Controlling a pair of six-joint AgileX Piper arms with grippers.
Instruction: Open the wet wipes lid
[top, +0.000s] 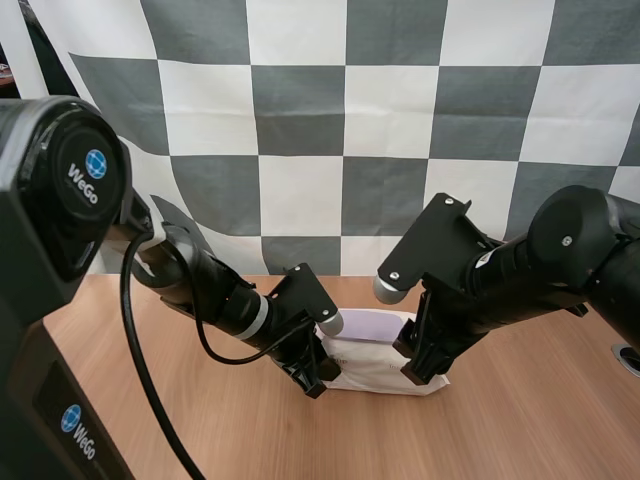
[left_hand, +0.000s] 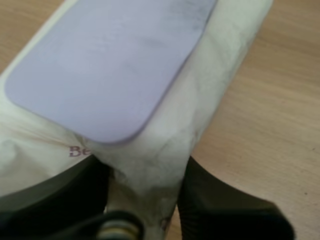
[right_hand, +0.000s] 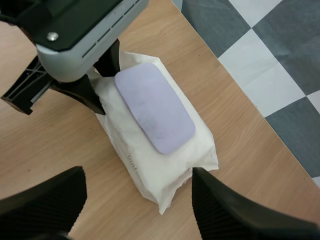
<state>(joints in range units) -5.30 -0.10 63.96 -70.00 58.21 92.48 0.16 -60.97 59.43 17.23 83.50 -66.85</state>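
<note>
Left gripper (left_hand: 145, 187) pinches one end of the wet wipes pack (right_hand: 170, 165), my right gripper (right_hand: 136, 176) hangs spread above it, and I should hook the lid (right_hand: 154, 107) edge squarely.

The left hand (top: 318, 378) and right hand (top: 418, 372) hide much of the soft white wipes pack (top: 375, 368); its reddish print (left_hand: 77, 151) is half covered.

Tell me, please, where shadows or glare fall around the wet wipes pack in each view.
High view: the wet wipes pack sits in soft shade, with no glare. Left wrist view: the lilac lid is evenly lit and matte, and the left gripper, pinching the pack's end, looks dark. Right wrist view: the light is even, with only a faint shadow beside the pack on the table.
</note>
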